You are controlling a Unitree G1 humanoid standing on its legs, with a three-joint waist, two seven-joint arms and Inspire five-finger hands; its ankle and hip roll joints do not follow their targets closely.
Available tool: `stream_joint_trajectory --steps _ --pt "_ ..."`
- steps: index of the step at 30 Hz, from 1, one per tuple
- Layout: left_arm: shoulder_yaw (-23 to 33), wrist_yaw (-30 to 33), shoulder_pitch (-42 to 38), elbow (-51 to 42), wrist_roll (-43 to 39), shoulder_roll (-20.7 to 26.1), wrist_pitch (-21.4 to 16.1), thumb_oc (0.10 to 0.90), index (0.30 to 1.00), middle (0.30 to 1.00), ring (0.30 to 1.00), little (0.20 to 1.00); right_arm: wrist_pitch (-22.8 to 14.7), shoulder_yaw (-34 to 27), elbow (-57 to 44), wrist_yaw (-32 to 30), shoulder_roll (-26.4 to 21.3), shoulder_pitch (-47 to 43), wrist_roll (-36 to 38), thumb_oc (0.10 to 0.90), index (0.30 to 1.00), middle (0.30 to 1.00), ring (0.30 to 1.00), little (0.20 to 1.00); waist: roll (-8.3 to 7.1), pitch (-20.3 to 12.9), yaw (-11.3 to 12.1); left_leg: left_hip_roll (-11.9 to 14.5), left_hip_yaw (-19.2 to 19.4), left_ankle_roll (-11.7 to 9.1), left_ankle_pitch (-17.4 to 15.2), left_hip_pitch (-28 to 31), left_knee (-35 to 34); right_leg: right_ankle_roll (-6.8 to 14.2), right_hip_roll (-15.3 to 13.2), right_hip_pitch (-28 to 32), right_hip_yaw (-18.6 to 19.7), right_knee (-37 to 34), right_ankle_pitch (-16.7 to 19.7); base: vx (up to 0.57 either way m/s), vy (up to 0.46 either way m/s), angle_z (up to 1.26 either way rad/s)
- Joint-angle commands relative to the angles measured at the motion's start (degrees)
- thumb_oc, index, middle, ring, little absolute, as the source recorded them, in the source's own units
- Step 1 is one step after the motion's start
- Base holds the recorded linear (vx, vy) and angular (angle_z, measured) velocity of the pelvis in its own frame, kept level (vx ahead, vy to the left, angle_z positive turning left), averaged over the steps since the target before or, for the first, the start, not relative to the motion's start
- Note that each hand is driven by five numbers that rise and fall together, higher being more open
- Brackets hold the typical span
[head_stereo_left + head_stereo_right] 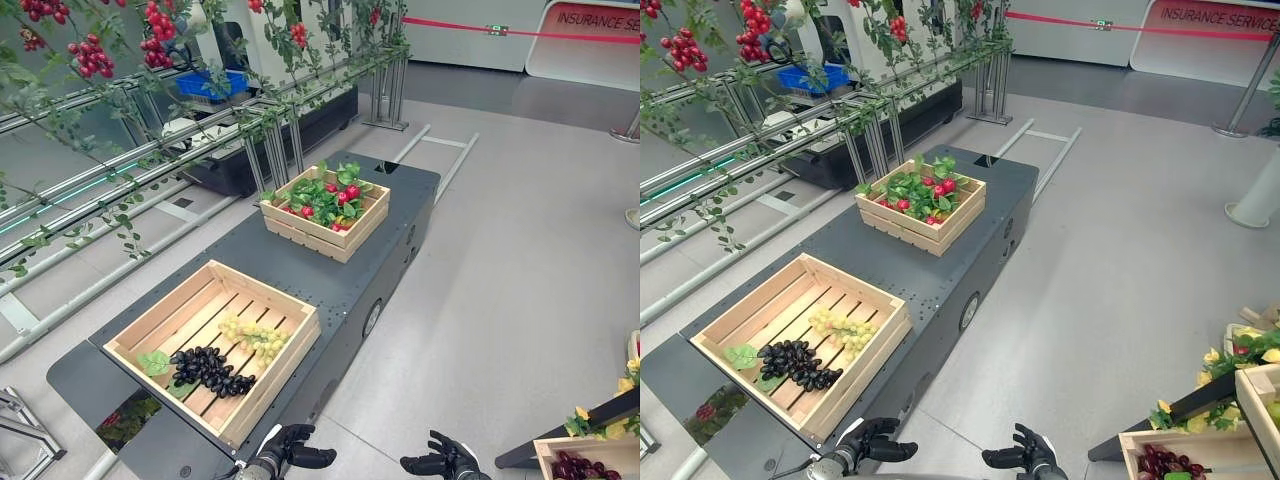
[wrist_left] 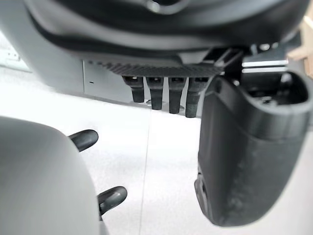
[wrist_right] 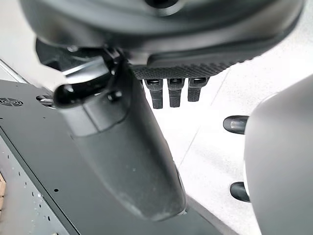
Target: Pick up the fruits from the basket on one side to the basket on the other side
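The near crate [image 1: 130, 335], on the dark cart [image 1: 330, 275], holds black grapes [image 1: 212, 370] and green grapes [image 1: 255, 336], within easy reach; the far crate [image 1: 345, 235] already carries red fruit [image 1: 340, 195] among leaves; low at the cart's near edge, left hand [image 1: 290, 447] and right hand [image 1: 440, 462] hang relaxed, empty, seemingly awaiting a reach.

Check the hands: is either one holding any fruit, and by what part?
Nothing is held. Left hand and right hand hang empty and relaxed at the cart's near edge; the grapes lie in the near crate.
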Motion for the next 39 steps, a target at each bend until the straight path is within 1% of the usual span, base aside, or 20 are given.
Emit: stream_joint_trajectory --steps 1,4,7,17,19,22,25,26,27,28,29,31,32,33,34,35,36,38,39 --pt "-0.5 0.9 -2.7 1.5 1.4 -0.9 -4.2 0.800 0.900 0.900 0.900 0.900 -1.9 1.8 0.5 2.3 0.0 -4.4 -0.4 0.800 0.900 0.900 0.900 0.900 -1.91 1.7 0.7 -2.2 -0.5 1.9 -4.8 0.8 0.5 1.0 -2.8 2.9 -1.4 0.4 -2.0 0.00 0.000 0.00" --pt "-0.7 0.0 -2.6 1.2 0.3 -0.9 -4.5 0.800 0.900 0.900 0.900 0.900 -1.7 2.1 0.5 2.5 0.1 -4.4 -0.4 0.800 0.900 0.900 0.900 0.900 -1.92 1.8 0.7 -2.2 -0.3 1.8 -4.9 0.9 0.5 1.0 -2.7 3.0 -1.4 0.4 -2.1 0.00 0.000 0.00" --pt "-1.1 -2.1 -2.5 1.2 1.5 -0.8 -2.6 0.800 0.900 0.900 0.900 0.900 -1.5 2.2 0.4 2.6 0.0 -4.3 -0.3 0.800 0.900 0.900 0.900 0.900 -1.86 1.9 0.6 -2.1 -0.2 1.8 -4.9 0.9 0.5 1.0 -2.6 3.0 -1.4 0.4 -2.1 0.00 0.000 0.00" --pt "-1.6 -1.4 -2.9 2.1 1.1 -1.4 -1.0 0.800 0.900 0.900 0.900 0.900 -1.6 2.6 0.5 2.6 -0.1 -4.9 -1.4 0.800 0.900 0.900 0.900 0.900 -1.55 2.1 0.2 -2.0 -0.3 1.6 -5.0 1.1 0.5 0.9 -2.6 3.2 -1.1 0.4 -2.3 0.00 0.000 0.00" --pt "-1.5 -1.5 -2.9 2.1 1.2 -1.4 -1.1 0.800 0.900 0.900 0.900 0.900 -1.6 2.7 0.4 2.6 -0.1 -4.9 -1.4 0.800 0.900 0.900 0.900 0.900 -1.56 2.2 0.3 -2.0 -0.4 1.6 -5.0 1.1 0.5 0.9 -2.6 3.2 -1.2 0.4 -2.3 0.00 0.000 0.00" --pt "-1.6 0.1 -3.0 2.1 3.2 -1.4 -1.3 0.800 0.900 0.900 0.900 0.900 -1.4 2.7 0.5 2.4 0.0 -5.0 -1.2 0.800 0.900 0.900 0.900 0.900 -1.55 2.3 0.4 -2.0 -0.5 1.7 -5.1 1.3 0.5 0.8 -2.7 3.5 -1.5 0.4 -2.5 0.00 0.000 0.00" --pt "-2.1 2.3 -3.1 1.7 4.9 -1.0 -3.4 0.800 0.900 0.900 0.900 0.900 -1.2 3.0 0.3 2.5 -0.1 -5.0 -1.0 0.800 0.900 0.900 0.900 0.900 -1.54 2.3 0.5 -2.1 -0.7 1.7 -5.2 1.5 0.5 0.8 -2.7 3.7 -1.6 0.4 -2.7 0.00 0.000 0.00" --pt "-2.3 3.7 -3.2 1.1 5.2 -0.7 -5.1 0.800 0.900 0.900 0.900 0.900 -1.0 3.1 0.1 2.5 -0.2 -5.0 -1.0 0.800 0.900 0.900 0.900 0.900 -1.48 2.3 0.6 -2.2 -0.9 1.7 -5.2 1.5 0.5 0.8 -2.7 3.8 -1.6 0.4 -2.7 0.00 0.000 0.00" --pt "-2.3 3.8 -3.2 1.0 5.0 -0.7 -5.5 0.800 0.900 0.900 0.900 0.900 -0.9 3.1 0.1 2.6 -0.2 -5.0 -1.0 0.800 0.900 0.900 0.900 0.900 -1.46 2.3 0.6 -2.2 -0.9 1.7 -5.2 1.5 0.5 0.8 -2.7 3.8 -1.7 0.4 -2.7 0.02 -0.002 0.04" --pt "-2.1 4.0 -3.3 0.4 4.4 -0.4 -6.8 0.800 0.900 0.900 0.900 0.900 -0.8 3.2 0.1 2.6 -0.2 -5.1 -0.9 0.800 0.900 0.900 0.900 0.900 -1.43 2.3 0.7 -2.2 -1.0 1.6 -5.2 1.5 0.5 0.7 -2.7 3.9 -1.7 0.4 -2.8 0.02 -0.003 0.05" --pt "-1.9 3.2 -3.3 -0.2 2.6 -0.2 -7.8 0.800 0.900 0.900 0.900 0.900 -0.8 3.3 0.0 2.8 -0.3 -5.0 -0.8 0.800 0.900 0.900 0.900 0.900 -1.38 2.4 0.9 -2.2 -1.1 1.6 -5.1 1.6 0.5 0.7 -2.7 4.0 -1.9 0.4 -2.8 0.04 -0.002 0.07" --pt "-1.2 0.6 -3.2 -1.8 -2.4 -0.1 -11.2 0.800 0.900 0.900 0.900 0.900 -0.6 3.2 -0.4 2.9 -0.5 -4.8 -0.7 0.800 0.900 0.900 0.900 0.900 -1.30 2.4 1.0 -2.2 -1.4 1.5 -5.0 1.6 0.5 0.7 -2.7 4.2 -2.0 0.4 -2.9 0.05 0.004 0.11" --pt "-0.4 -1.3 -3.3 -4.4 -6.1 0.4 -14.2 0.800 0.900 0.900 0.900 0.900 -0.3 3.1 -1.4 3.0 -0.9 -4.6 -0.2 0.800 0.900 0.900 0.900 0.900 -1.20 2.7 1.3 -2.3 -1.7 1.5 -4.9 1.4 0.5 0.6 -2.8 4.2 -2.3 0.4 -2.9 0.02 0.007 0.13" --pt "0.0 -1.6 -3.4 -6.4 -7.2 0.7 -14.5 0.800 0.900 0.900 0.900 0.900 -0.1 3.1 -1.9 3.1 -1.2 -4.6 0.0 0.800 0.900 0.900 0.900 0.900 -1.15 2.8 1.4 -2.3 -1.9 1.5 -4.8 1.3 0.5 0.5 -2.8 4.1 -2.4 0.4 -2.9 0.01 0.010 0.12" --pt "0.9 -1.5 -3.4 -11.1 -10.3 1.6 -16.2 0.800 0.900 0.900 0.900 0.900 0.7 3.0 -3.2 3.2 -1.7 -4.5 0.4 0.800 0.900 0.900 0.900 0.900 -1.03 3.2 1.7 -2.3 -2.3 1.6 -4.6 1.0 0.5 0.4 -2.7 4.0 -2.5 0.4 -2.9 0.00 0.007 0.08" --pt "1.2 -1.4 -3.3 -12.0 -10.4 1.8 -16.1 0.800 0.900 0.900 0.900 0.900 0.8 3.0 -3.4 3.2 -1.8 -4.4 0.6 0.800 0.900 0.900 0.900 0.900 -1.03 3.2 1.8 -2.3 -2.3 1.6 -4.6 0.9 0.5 0.3 -2.7 3.9 -2.5 0.4 -2.9 0.01 0.014 0.08" --pt "2.2 -1.0 -3.2 -15.7 -12.0 2.5 -16.8 0.800 0.900 0.900 0.900 0.900 1.2 2.8 -4.0 3.3 -2.1 -4.3 1.0 0.800 0.900 0.900 0.900 0.900 -1.03 3.3 2.0 -2.3 -2.4 1.6 -4.5 0.8 0.5 0.1 -2.6 3.9 -2.5 0.4 -2.9 0.02 0.022 0.05" --pt "3.7 0.6 -2.5 -20.2 -13.1 3.5 -19.2 0.800 0.900 0.900 0.900 0.900 1.6 2.5 -4.8 3.5 -2.5 -3.9 2.0 0.800 0.900 0.900 0.900 0.900 -1.08 3.6 2.3 -2.2 -2.2 1.6 -4.3 0.9 0.5 -0.1 -2.6 4.0 -2.5 0.4 -2.9 0.05 0.045 0.14" --pt "4.9 1.2 -2.0 -24.6 -13.3 4.7 -20.0 0.800 0.900 0.900 0.900 0.900 1.8 1.8 -5.8 3.6 -2.7 -3.2 2.9 0.800 0.900 0.900 0.900 0.900 -1.10 3.8 2.5 -2.2 -1.5 1.5 -4.0 1.0 0.5 -0.2 -2.8 4.2 -2.8 0.4 -2.8 0.06 0.084 0.23"
